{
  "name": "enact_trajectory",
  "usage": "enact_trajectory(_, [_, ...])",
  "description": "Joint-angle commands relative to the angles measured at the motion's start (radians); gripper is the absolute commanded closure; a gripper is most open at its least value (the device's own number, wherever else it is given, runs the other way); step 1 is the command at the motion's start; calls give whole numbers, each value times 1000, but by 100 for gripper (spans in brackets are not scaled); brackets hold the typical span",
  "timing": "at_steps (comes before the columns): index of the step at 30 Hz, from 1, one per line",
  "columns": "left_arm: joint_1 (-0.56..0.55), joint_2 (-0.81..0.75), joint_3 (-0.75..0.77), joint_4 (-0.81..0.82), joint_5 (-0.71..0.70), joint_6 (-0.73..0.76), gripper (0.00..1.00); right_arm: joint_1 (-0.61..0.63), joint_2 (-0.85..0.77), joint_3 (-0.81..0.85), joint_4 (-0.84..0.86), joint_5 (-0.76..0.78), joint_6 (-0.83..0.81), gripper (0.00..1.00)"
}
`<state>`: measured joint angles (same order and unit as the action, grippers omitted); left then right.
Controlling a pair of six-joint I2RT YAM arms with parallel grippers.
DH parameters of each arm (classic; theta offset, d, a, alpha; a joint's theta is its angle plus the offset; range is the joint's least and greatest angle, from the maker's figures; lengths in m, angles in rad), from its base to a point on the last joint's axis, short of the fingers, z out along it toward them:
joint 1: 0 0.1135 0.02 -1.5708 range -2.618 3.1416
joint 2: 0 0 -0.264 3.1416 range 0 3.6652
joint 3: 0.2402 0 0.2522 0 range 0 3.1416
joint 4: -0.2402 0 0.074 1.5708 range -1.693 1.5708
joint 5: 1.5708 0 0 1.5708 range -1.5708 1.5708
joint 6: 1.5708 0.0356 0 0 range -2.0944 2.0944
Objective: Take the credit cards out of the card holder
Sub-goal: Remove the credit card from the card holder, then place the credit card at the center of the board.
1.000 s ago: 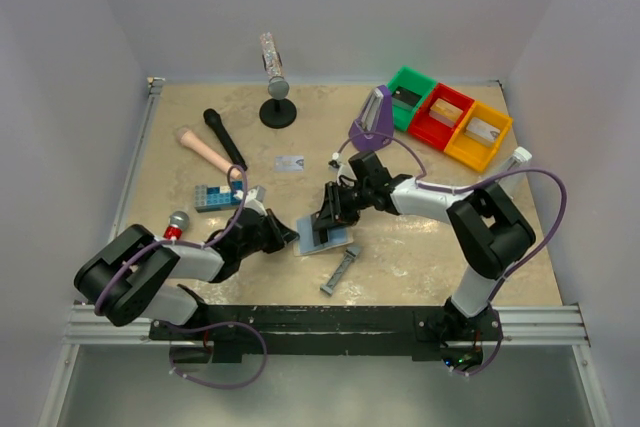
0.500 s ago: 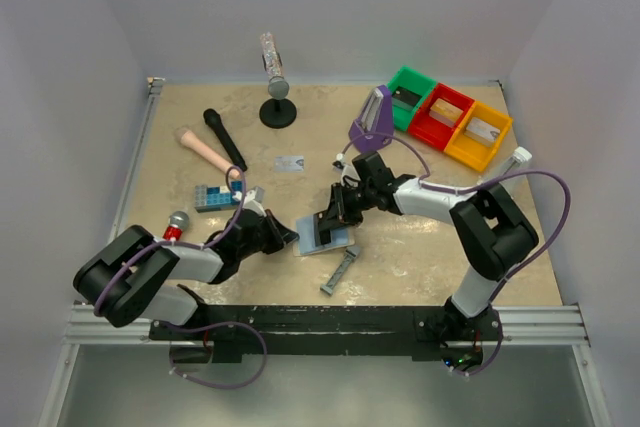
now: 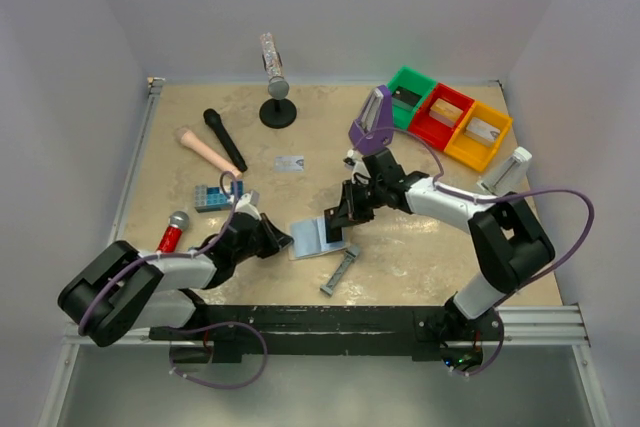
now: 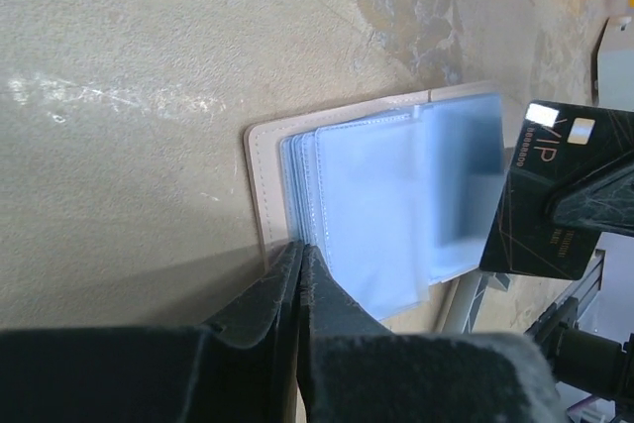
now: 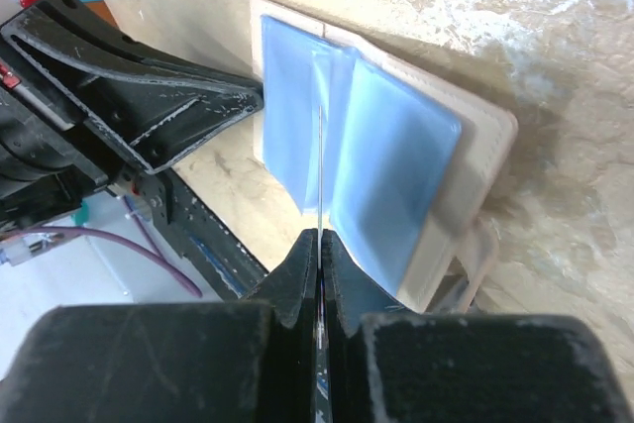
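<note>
The card holder [image 3: 312, 237] lies open on the table, pale blue pockets up, with a tan rim [image 4: 260, 180]. My left gripper [image 3: 282, 240] is shut on its left edge, as the left wrist view [image 4: 297, 250] shows. My right gripper [image 3: 340, 223] is shut on a black credit card [image 4: 553, 190], held just above the holder's right side and clear of the pockets. The right wrist view [image 5: 320, 235] shows this card edge-on [image 5: 320, 170] over the holder [image 5: 396, 160]. A silver-grey credit card [image 3: 289, 162] lies on the table behind. The other black card is not visible.
A grey metal bar [image 3: 340, 270] lies just in front of the holder at the right, a blue toy brick [image 3: 213, 195] to its left. Microphones [image 3: 225, 137] and a stand [image 3: 277, 107] are at the back left. Green [image 3: 410, 97], red [image 3: 440, 115] and yellow [image 3: 478, 134] bins stand at the back right.
My right gripper has drawn the black card out of the holder and moved a little right. The holder has shifted slightly left with my left gripper still on it.
</note>
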<state>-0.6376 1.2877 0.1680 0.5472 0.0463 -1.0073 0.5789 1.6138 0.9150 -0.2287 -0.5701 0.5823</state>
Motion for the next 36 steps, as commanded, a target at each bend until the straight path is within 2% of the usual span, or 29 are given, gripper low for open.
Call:
enact_trajectory(1, [-5,-59,11,-148,-14,36,84,-4,-84,7,-69,44,-62,100])
enact_trajectory(2, [-5,-77,27,-171,-5,48,74,-4,-101,8,-84,50,-71,100])
enact_trajectory(5, [-5,-142,85,-248,7,81,57,-4,-167,22,-142,64,-111,100])
enact_trajectory(10, [-4,-312,162,-343,-19,102,37,-1,-267,54,-268,42,-197,100])
enact_trajectory(14, [-2,-439,206,-398,-22,144,24,38,-325,100,-371,-74,-317,100])
enact_trajectory(16, [3,-481,217,-388,62,186,23,108,-342,140,-452,-109,-421,100])
enact_trajectory(18, [4,-508,219,-343,172,210,25,220,-359,180,-552,-51,-519,100])
enact_trajectory(21, [4,-536,211,-291,317,211,26,289,-350,217,-615,-132,-567,100])
enact_trajectory(26, [6,-616,240,-291,504,255,27,318,-368,236,-659,-240,-634,100])
enact_trajectory(30, [4,-671,252,-319,619,291,27,320,-371,232,-647,-307,-627,100])
enact_trajectory(36, [3,-630,237,-248,754,259,33,331,-339,255,-652,-295,-611,100])
